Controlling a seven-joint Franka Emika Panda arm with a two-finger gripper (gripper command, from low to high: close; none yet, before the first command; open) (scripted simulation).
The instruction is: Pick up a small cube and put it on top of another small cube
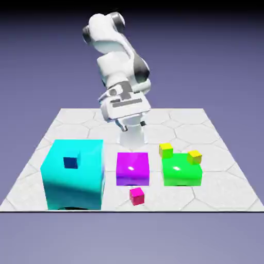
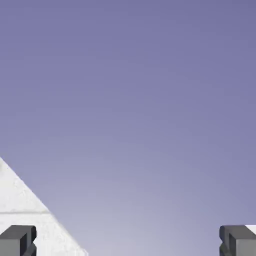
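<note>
You saw mostly plain blue-violet backdrop. A wedge of the pale grey, faintly marbled table cut into the lower left corner. The two dark grey fingers sat far apart at the bottom corners, with nothing between them.

Table, contents placed from the middle block:
- largest block: to the exterior view's left of it, apart, in the same row
- top cube: on the largest block, left of the middle block
- right block: to its right, near, same row
- near cube: on the table just in front of it
- left-rear cube, right-rear cube: right of it, at the right block's far corners; on or behind that block, cannot tell
- robot base: directly behind it
</note>
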